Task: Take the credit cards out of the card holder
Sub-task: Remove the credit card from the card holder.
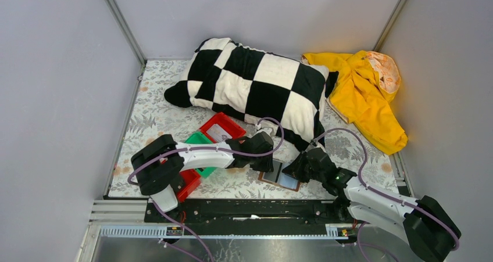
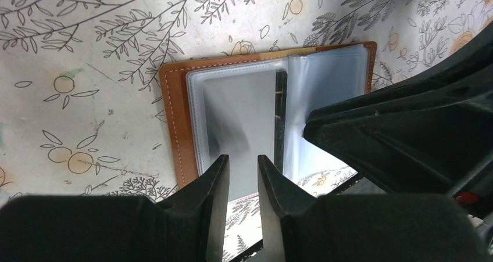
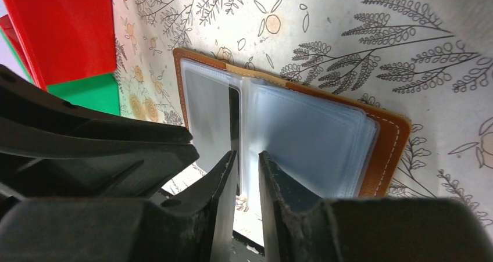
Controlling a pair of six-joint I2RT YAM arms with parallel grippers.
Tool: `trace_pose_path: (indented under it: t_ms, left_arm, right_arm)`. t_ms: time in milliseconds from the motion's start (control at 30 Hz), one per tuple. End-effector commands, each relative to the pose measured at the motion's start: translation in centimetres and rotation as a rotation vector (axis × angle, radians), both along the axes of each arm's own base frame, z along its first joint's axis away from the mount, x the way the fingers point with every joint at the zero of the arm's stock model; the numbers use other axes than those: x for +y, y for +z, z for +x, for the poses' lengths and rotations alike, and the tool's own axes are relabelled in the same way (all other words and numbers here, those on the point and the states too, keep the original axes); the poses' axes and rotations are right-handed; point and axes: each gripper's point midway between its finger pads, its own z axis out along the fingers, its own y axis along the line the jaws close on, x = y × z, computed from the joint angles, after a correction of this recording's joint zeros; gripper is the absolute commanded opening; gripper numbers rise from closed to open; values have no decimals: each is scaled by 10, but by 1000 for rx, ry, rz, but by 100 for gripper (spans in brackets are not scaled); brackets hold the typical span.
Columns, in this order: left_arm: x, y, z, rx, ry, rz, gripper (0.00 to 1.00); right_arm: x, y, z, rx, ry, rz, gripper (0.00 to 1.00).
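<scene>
Card holder: the card holder [image 2: 232, 111] lies open and flat on the flowered cloth [image 1: 151, 122], near the near edge, between the two arms, brown cover down and clear sleeves up.
Why open: we judge the spread keeps the sleeve mouths facing up, so a card can be reached without lifting the cover.
Left gripper: the left gripper [image 2: 243, 160] comes in from the left and hangs over the outer part of the left page. Its jaws stand narrowly apart, and the grey sleeve and cloth show through the gap, so nothing is pinched.
Right gripper: the right gripper [image 3: 247, 156] comes in from the right, fingertips at the fold. There is a thin gap between the jaws and a sleeve leaf runs towards it. We cannot tell whether it is clamped on the leaf or only straddles it.
Why two arms: we read one as steadying or parting leaves while the other goes for a card.
Cards: a dark strip [image 2: 280, 117] beside the fold may be a card's edge. No card is clear of the sleeves yet.
Bins: the red bin [image 3: 64, 24] and green bin [image 3: 87, 90] sit just to the left, likely close by to receive the cards.
Risk: the sleeves look slick and thin, so a pinch may take plastic instead of a card.
</scene>
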Motion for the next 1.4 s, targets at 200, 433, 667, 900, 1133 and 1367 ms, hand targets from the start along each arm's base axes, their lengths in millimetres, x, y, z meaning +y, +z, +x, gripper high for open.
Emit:
trace_pose_path:
  t_ms: [200, 433, 667, 900, 1133, 1367]
  left_arm:
    - [-9, -8, -4, 41, -6, -56, 26]
    - [-6, 4, 2, 8, 19, -62, 25]
    - [7, 8, 13, -32, 81, -44, 27]
    - [7, -3, 11, 0, 92, -41, 26]
    - [-5, -8, 0, 60, 46, -81, 25]
    - [-12, -9, -5, 92, 26, -116, 25]
  right_arm:
    - [9, 13, 6, -17, -27, 80, 27]
    - [9, 1, 2, 17, -26, 81, 27]
    - [6, -16, -4, 53, -36, 73, 25]
    - [8, -13, -2, 46, -30, 77, 24]
    - [8, -12, -2, 48, -34, 82, 24]
    - [8, -11, -1, 45, -46, 89, 22]
